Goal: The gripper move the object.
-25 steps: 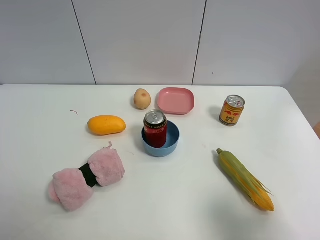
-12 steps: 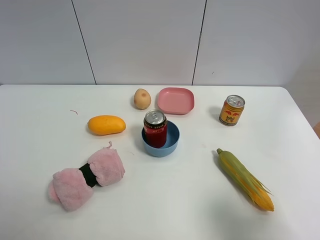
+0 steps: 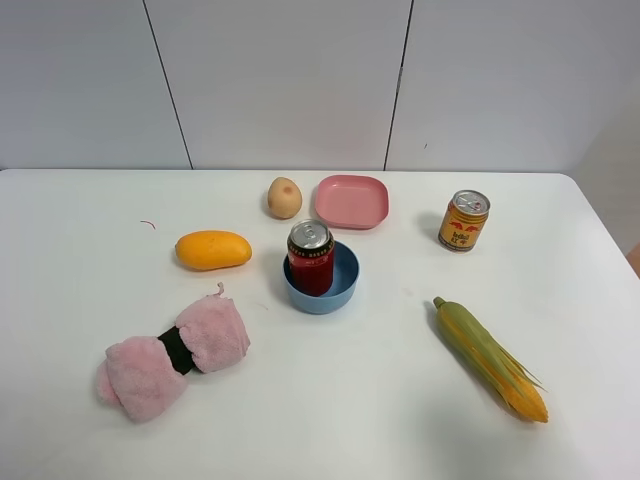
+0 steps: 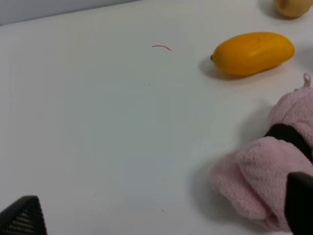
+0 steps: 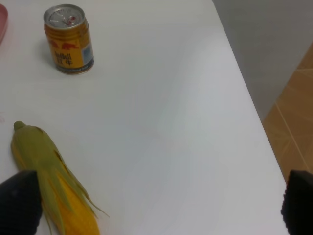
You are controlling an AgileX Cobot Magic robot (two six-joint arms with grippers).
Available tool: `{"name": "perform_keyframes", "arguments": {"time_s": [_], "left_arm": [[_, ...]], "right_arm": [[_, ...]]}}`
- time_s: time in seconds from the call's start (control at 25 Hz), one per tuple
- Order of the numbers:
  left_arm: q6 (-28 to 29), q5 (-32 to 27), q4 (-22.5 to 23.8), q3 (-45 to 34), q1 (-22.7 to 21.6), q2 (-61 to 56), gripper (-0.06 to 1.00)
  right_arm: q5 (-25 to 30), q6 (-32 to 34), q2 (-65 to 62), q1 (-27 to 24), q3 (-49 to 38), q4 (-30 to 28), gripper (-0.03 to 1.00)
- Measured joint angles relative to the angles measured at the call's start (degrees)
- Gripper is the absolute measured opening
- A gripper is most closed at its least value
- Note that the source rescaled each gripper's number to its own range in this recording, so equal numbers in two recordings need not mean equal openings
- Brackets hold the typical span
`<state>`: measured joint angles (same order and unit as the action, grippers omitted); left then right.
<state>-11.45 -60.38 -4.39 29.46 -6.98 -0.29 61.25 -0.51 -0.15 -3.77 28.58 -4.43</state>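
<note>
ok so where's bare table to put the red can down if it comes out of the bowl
Bare table lies in front of the blue bowl, between the pink towel and the corn, and at far left beyond the mango. It is crowded behind the red can: potato, pink plate, yellow can.

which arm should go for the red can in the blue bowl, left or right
Probably left, though it's close. The red can stands at the left side of the blue bowl, near mid-table. The left wrist view shows the nearby mango; the right wrist view shows the far edge.
</note>
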Motion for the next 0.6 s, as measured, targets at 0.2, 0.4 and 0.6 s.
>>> {"name": "perform_keyframes", "arguments": {"time_s": [0.2, 0.4, 0.6], "left_arm": [[0.00, 0.00, 0.00, 0.00, 0.00, 0.00, 0.98], [0.56, 0.00, -0.26, 0.00, 0.00, 0.00, 0.99], [3.08, 0.05, -0.83, -0.11, 0.00, 0.00, 0.99]], "right_arm": [[0.00, 0.00, 0.00, 0.00, 0.00, 0.00, 1.00], [0.00, 0.00, 0.00, 0.00, 0.00, 0.00, 1.00], [0.00, 0.00, 0.00, 0.00, 0.00, 0.00, 1.00]]}}
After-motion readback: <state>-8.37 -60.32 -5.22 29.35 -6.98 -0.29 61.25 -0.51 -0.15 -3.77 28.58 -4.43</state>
